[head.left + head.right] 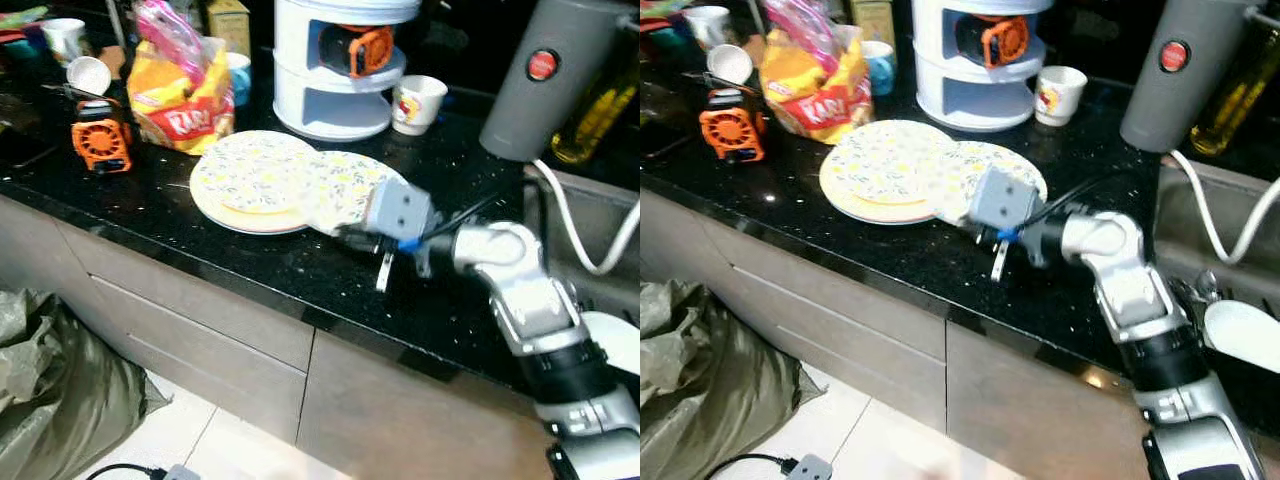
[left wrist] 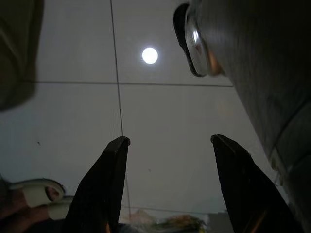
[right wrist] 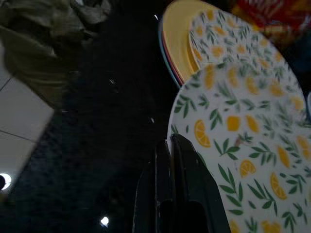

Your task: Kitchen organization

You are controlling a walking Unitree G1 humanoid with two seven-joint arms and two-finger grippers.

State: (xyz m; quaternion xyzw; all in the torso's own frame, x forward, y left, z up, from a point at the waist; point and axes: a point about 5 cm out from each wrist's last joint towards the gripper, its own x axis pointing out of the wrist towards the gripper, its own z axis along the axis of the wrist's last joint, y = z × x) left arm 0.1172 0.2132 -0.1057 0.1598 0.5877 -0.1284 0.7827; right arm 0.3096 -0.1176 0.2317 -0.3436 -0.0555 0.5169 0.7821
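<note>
A lemon-patterned plate (image 1: 345, 190) is held up over the black counter (image 1: 200, 240) with its far edge overlapping a stack of plates (image 1: 250, 175) topped by a matching one. My right gripper (image 3: 172, 143) is shut on the near rim of that plate, its grey wrist block (image 1: 400, 212) just over the edge. The right wrist view shows the lemon plate (image 3: 243, 141) and the yellow rim of the stack (image 3: 177, 34) behind it. My left gripper (image 2: 170, 138) hangs open over pale floor tiles, holding nothing.
Behind the plates stand a white tiered rack (image 1: 335, 60), a paper cup (image 1: 418, 103), a yellow snack bag (image 1: 185, 95) and an orange device (image 1: 100, 135). A grey cylinder (image 1: 555, 70) and white cable (image 1: 580, 240) sit by the sink at right. A green bag (image 1: 50, 390) lies on the floor.
</note>
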